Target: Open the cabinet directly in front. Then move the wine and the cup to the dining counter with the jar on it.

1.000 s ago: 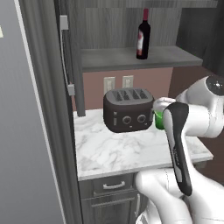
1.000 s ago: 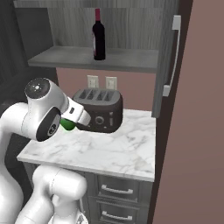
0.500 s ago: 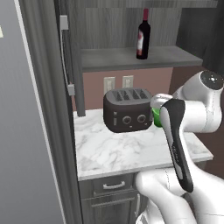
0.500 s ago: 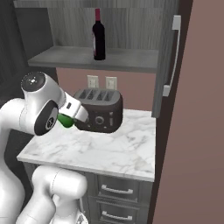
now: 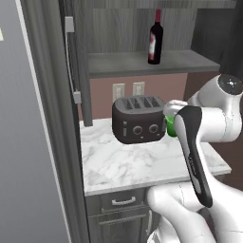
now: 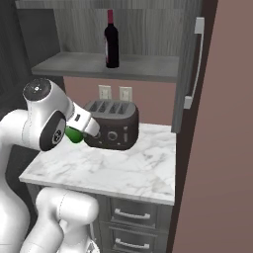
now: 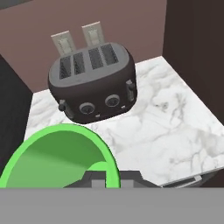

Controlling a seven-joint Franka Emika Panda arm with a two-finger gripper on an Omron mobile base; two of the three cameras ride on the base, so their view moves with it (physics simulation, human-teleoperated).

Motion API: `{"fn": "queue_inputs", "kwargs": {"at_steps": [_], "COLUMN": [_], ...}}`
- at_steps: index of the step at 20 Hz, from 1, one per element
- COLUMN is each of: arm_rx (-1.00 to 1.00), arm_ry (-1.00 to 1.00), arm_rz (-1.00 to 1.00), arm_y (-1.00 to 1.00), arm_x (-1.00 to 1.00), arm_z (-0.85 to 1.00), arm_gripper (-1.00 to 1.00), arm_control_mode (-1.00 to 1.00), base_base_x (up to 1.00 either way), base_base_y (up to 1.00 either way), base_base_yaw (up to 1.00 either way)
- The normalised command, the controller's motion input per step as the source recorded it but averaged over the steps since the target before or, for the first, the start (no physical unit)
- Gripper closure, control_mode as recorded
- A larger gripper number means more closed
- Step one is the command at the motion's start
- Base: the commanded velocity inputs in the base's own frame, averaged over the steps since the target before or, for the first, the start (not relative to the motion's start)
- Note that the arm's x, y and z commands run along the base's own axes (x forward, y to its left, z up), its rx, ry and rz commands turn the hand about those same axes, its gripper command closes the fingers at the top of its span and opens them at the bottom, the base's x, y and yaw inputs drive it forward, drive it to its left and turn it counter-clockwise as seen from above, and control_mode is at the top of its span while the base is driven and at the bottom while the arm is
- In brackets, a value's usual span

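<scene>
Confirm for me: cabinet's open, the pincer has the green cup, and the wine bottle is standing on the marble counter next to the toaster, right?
Not quite. The wine bottle is not on the marble counter; it stands on the shelf of the open cabinet, above the toaster, as both base views show. The pincer does have the green cup.

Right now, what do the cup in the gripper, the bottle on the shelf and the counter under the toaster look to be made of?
Cup: bright green, smooth and matte, probably plastic. Wine bottle: dark glossy glass, red foil neck, paper-like label. Counter: white grey-veined marble look, polished. Toaster: dark, slightly shiny casing, metal or plastic, can't tell.
</scene>
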Motion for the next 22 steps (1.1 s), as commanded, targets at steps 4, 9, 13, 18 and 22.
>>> {"fn": "queue_inputs", "kwargs": {"at_steps": [4,9,13,18,22], "arm_rx": [-0.01,0.0,0.0,0.0,0.0], "arm_ry": [0.01,0.0,0.0,0.0,0.0], "arm_rz": [0.0,0.0,0.0,0.0,0.0], "arm_y": [0.0,0.0,0.0,0.0,0.0], "arm_x": [-0.14,0.0,0.0,0.0,0.0], "arm_z": [-0.05,0.0,0.0,0.0,0.0], "arm_gripper": [1.0,1.0,1.0,1.0,1.0], "arm_control_mode": [1.0,1.0,1.0,1.0,1.0], "base_base_x": [-0.48,-1.0,-1.0,-0.67,-0.18], "base_base_y": [0.0,0.0,0.2,0.29,0.01], "base_base_yaw": [0.01,0.0,0.2,0.67,0.92]}}
